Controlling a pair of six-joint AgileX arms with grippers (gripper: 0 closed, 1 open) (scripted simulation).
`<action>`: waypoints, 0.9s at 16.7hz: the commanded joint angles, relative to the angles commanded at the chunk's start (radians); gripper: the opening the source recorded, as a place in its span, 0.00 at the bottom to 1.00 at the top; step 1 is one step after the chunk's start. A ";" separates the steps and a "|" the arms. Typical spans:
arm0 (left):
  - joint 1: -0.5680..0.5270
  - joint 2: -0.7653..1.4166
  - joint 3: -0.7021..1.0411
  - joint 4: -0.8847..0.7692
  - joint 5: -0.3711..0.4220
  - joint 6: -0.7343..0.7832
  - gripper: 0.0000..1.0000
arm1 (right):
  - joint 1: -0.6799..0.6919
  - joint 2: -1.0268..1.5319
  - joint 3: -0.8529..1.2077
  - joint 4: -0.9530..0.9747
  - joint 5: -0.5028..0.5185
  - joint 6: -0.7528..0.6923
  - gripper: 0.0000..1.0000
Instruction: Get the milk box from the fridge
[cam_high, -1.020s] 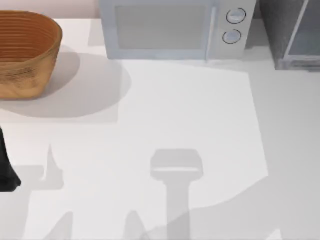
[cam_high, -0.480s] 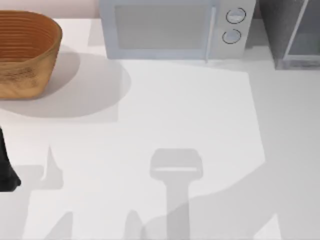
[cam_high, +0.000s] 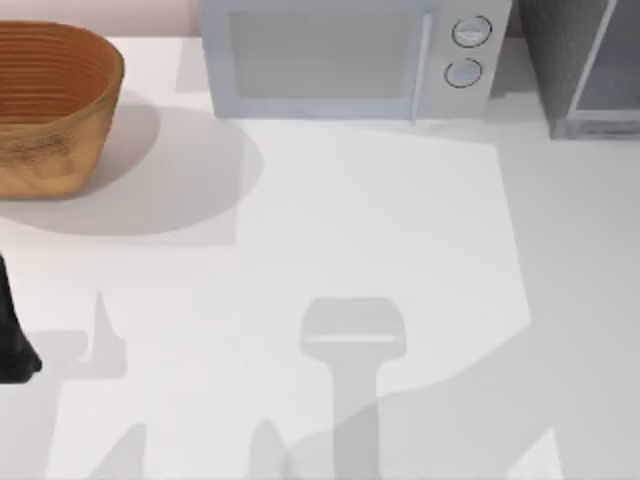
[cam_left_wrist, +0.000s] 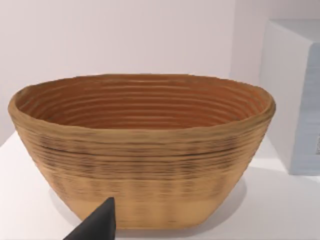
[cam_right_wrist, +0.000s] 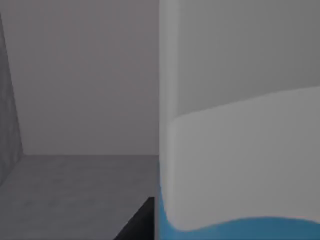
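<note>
Milk box (cam_right_wrist: 240, 150) close before our right wrist inside the fridge (cam_high: 580, 65); right finger state indeterminate. We judge it light and crushable: grip the flat sides.

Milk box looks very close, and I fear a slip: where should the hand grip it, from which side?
Judging by its straight edge, the milk box stands upright inside the fridge: clamp its two flat side walls, around the white-blue boundary, with the right hand coming level from the door side.
</note>
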 joint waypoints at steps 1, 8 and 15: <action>0.000 0.000 0.000 0.000 0.000 0.000 1.00 | 0.000 0.000 0.000 0.000 0.000 0.000 0.25; 0.000 0.000 0.000 0.000 0.000 0.000 1.00 | 0.000 0.000 0.000 0.000 0.000 0.000 0.00; 0.000 0.000 0.000 0.000 0.000 0.000 1.00 | -0.002 -0.018 0.002 -0.017 -0.001 0.002 0.00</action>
